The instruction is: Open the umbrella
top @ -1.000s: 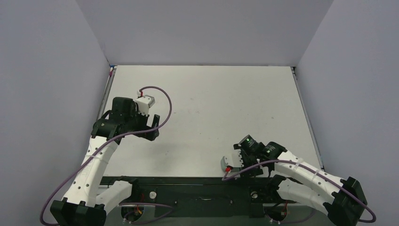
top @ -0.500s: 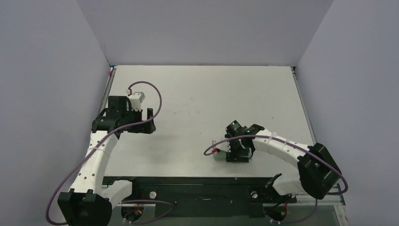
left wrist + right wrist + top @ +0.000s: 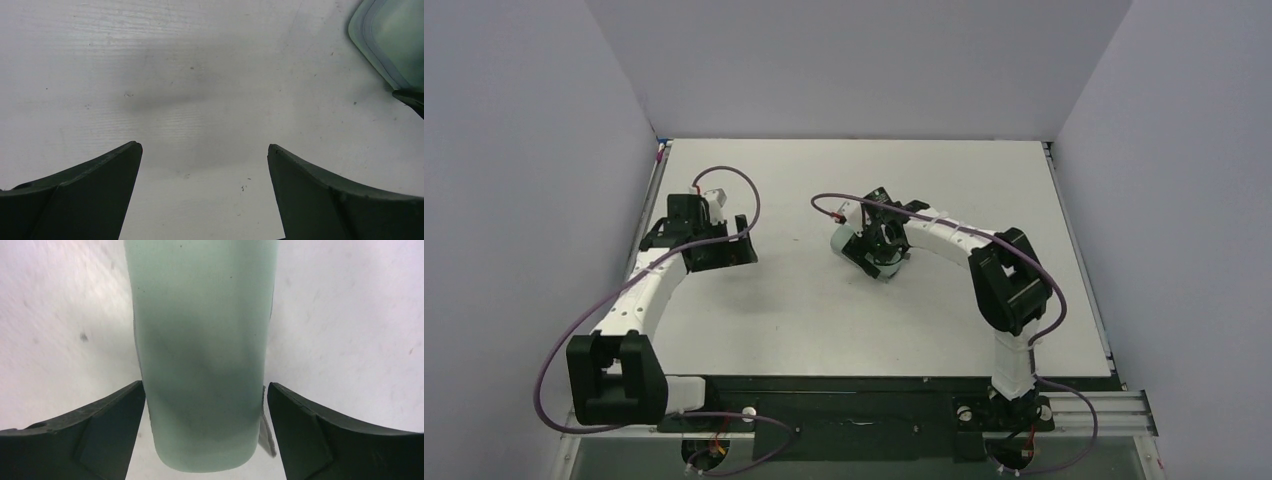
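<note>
The umbrella is folded, pale green and oblong. It [image 3: 200,350] lies on the white table, lengthwise between the fingers of my right gripper [image 3: 205,390]. That gripper is open: its left finger sits right against the umbrella's side, and a narrow gap with a grey flap [image 3: 266,432] shows at its right finger. From above, the right gripper [image 3: 881,250] hovers over the umbrella [image 3: 844,241] at mid-table. My left gripper [image 3: 749,242] stands open over bare table at the left, empty [image 3: 205,150]. A corner of the umbrella [image 3: 395,40] shows at its view's upper right.
Grey walls enclose the white table [image 3: 984,190] on three sides. Purple cables [image 3: 734,180] loop off both wrists. The arm bases and a black rail [image 3: 854,410] run along the near edge.
The right arm has swung from the near edge out to mid-table, and the green umbrella has come with it. The left arm has stretched forward a little, its gripper still open.
</note>
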Controlling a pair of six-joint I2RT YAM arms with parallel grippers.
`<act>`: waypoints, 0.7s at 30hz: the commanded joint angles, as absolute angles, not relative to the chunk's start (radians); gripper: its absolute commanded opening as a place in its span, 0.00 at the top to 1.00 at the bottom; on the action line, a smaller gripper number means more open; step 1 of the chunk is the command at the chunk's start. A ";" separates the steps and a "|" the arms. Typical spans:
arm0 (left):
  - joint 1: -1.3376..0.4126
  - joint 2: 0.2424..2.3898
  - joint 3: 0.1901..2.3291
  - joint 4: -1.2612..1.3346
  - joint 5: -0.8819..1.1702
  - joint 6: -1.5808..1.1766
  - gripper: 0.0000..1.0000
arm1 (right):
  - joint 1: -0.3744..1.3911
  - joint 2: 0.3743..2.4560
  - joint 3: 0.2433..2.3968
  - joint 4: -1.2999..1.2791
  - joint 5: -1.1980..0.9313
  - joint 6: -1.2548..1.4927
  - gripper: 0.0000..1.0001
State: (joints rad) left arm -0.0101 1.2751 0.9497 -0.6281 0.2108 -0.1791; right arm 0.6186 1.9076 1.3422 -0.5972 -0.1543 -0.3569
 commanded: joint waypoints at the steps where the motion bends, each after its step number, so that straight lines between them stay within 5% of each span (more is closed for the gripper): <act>1: -0.005 1.338 0.948 -0.484 0.234 -0.227 0.03 | 0.638 1.937 1.451 -0.552 -0.211 -0.231 0.10; 11: -0.185 1.448 0.929 -0.279 0.331 -0.206 0.01 | 0.550 1.776 1.415 -0.617 -0.466 -0.111 0.08; 21: -0.300 1.245 0.528 0.341 0.521 -0.140 0.01 | 0.455 1.943 1.463 -0.541 -0.589 0.109 0.14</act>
State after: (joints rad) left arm -0.2390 1.3167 0.5987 0.0208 0.4297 -0.1970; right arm 0.4721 1.8771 1.4437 -0.6003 -0.4862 -0.0162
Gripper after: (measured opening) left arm 0.973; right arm 0.880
